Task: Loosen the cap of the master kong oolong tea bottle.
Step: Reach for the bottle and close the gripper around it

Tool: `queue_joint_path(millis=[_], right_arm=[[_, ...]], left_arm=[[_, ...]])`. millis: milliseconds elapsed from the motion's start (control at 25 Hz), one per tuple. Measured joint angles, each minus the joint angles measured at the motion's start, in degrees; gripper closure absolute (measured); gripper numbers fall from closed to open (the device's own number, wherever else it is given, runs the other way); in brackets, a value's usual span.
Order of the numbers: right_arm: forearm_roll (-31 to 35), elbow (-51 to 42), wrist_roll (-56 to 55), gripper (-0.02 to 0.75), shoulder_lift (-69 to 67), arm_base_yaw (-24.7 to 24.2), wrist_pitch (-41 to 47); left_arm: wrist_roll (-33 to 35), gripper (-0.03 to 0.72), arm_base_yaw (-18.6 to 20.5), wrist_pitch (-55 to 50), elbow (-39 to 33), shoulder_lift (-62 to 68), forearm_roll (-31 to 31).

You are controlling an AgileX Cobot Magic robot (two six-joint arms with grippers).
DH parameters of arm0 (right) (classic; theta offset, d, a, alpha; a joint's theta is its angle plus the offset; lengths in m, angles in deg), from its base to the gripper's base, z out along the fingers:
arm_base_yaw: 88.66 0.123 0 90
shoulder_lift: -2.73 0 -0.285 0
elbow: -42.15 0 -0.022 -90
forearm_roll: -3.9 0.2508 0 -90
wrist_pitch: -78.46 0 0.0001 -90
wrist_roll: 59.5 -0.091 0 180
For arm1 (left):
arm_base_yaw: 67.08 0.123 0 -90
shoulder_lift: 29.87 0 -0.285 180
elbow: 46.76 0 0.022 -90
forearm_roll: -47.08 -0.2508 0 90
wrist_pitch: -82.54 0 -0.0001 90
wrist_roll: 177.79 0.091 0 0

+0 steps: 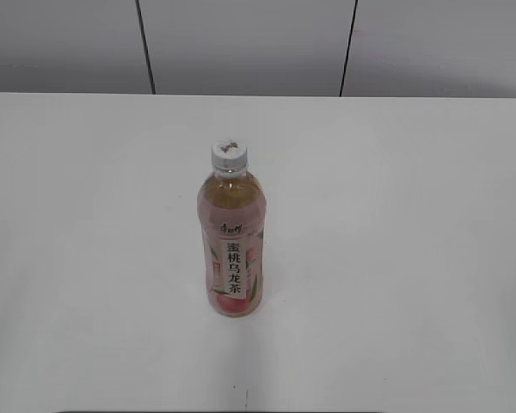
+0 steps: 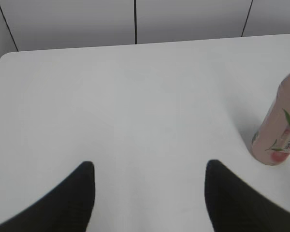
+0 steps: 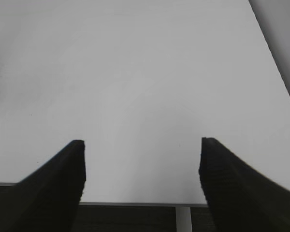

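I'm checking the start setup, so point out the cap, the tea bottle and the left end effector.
cap (image 1: pixel 229 152), exterior view, on its white top.
tea bottle (image 1: pixel 231 254), exterior view, middle of the pink label.
left end effector (image 2: pixel 150 176), left wrist view, midway between its open fingertips.

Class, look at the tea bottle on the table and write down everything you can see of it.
The tall clear plastic bottle of pale amber tea stands upright near the middle of the plain white table. A pink-and-white label with black Chinese characters and a peach picture wraps its body. A small round white screw cap with a faint dark mark on top sits on its neck. Only the table touches it; neither gripper is near.
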Motion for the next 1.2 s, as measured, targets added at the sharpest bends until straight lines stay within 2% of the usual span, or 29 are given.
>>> queue_joint_path(millis=[1200], right_arm=[[0.00, 0.00, 0.00, 0.184, 0.00, 0.00, 0.00]], left_arm=[[0.00, 0.254, 0.00, 0.00, 0.00, 0.00, 0.00]])
